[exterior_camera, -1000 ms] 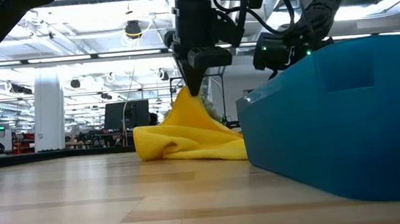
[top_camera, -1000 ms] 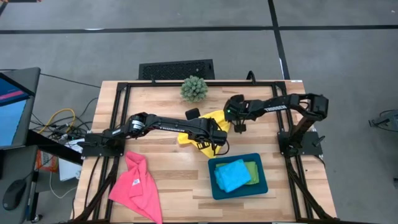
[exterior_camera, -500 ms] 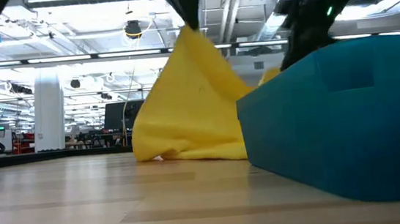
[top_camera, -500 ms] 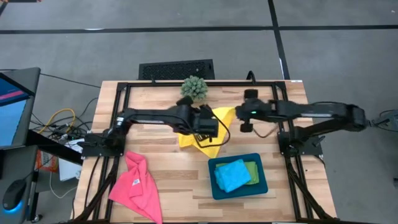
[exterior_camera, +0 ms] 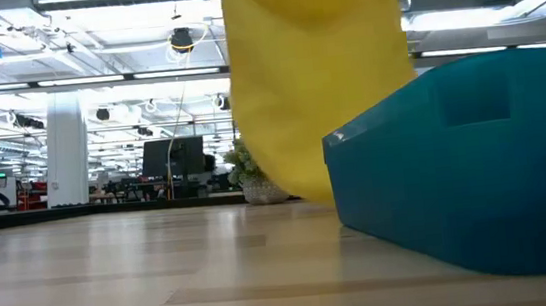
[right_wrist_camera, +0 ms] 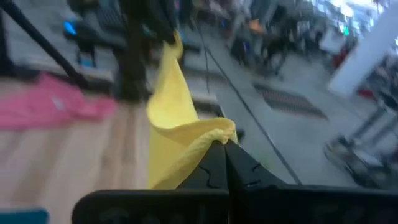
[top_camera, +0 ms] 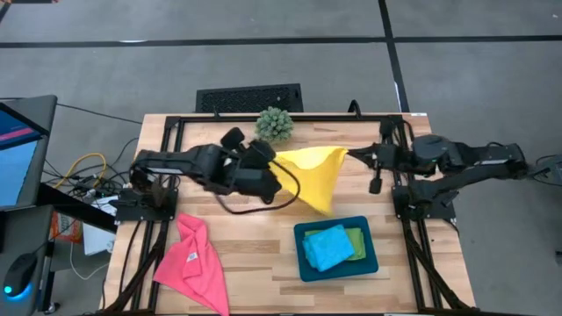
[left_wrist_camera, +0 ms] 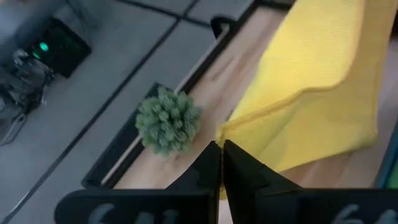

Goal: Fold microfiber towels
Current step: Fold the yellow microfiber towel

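A yellow towel (top_camera: 309,174) hangs spread between my two grippers above the middle of the table. In the low view the yellow towel (exterior_camera: 316,78) has its lower edge just above the tabletop. My left gripper (top_camera: 277,160) is shut on its left top corner and my right gripper (top_camera: 351,154) on its right top corner. A pink towel (top_camera: 193,259) lies crumpled at the near left. A blue towel (top_camera: 327,247) and a green towel (top_camera: 356,241) lie in the teal tray (top_camera: 303,263). My left gripper pinches the yellow towel's corner (left_wrist_camera: 229,127) between its two fingers, coming from the table's left and slanting down. The cloth spreads away from the fingers and hangs below them. My right gripper pinches the opposite top corner (right_wrist_camera: 214,134), bunched into a small fold, between its two fingers. It comes about level from the table's right. The towel hangs from it toward the left gripper, its top edge slightly slack.
A spiky green ball plant (top_camera: 274,125) stands at the far edge, just behind the hanging towel. The teal tray (exterior_camera: 475,164) sits at the near right. Bare wood lies between the pink towel and the tray.
Both grippers have risen and drawn apart, the left toward the table's left edge, the right toward the right edge and tipping up to nearly level. The yellow towel, a heap on the table a second ago, has been lifted clear and spread out between them.
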Robot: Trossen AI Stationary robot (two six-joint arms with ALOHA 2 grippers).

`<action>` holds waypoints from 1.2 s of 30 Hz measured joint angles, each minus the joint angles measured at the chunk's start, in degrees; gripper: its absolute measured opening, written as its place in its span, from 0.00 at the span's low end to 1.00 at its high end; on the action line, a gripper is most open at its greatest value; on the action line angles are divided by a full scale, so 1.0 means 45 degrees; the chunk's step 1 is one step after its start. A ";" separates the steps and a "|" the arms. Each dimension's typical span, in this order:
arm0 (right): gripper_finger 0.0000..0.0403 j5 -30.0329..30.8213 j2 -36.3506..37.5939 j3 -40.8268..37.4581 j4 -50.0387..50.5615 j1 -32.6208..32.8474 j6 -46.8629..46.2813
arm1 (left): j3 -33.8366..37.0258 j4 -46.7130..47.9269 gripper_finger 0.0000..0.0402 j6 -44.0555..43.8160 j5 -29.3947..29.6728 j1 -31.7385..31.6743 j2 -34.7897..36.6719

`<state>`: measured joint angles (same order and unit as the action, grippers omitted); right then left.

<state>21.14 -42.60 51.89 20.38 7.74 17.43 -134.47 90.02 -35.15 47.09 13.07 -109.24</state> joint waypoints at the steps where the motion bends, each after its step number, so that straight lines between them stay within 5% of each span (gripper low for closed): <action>1: 0.00 -0.0004 0.0030 0.0128 -0.0087 0.0241 0.0000 | 0.0000 0.0004 0.01 -0.0081 0.0270 0.0151 0.0156; 9: 0.00 -0.0009 -0.0350 0.0667 -0.0732 0.1321 -0.0004 | 0.0223 -0.0005 0.01 -0.1092 0.1365 0.0955 0.0986; 23: 0.00 -0.0014 -0.3152 0.0672 -0.2359 0.2189 -0.0747 | 0.4100 -0.0024 0.01 -0.3905 0.0975 0.1496 0.1720; 31: 0.00 -0.0102 -0.4125 0.0672 -0.4323 0.1977 0.0128 | 0.8050 0.0024 0.01 -0.7562 0.2042 0.2382 0.4666; 36: 0.00 -0.1617 -0.5172 0.0672 -0.5933 0.1111 0.0226 | 1.0613 0.0011 0.01 -0.9376 0.2042 0.2469 0.5984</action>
<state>13.87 -65.87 54.92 -6.31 12.73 18.44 -86.72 90.07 -77.34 56.28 24.18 -82.32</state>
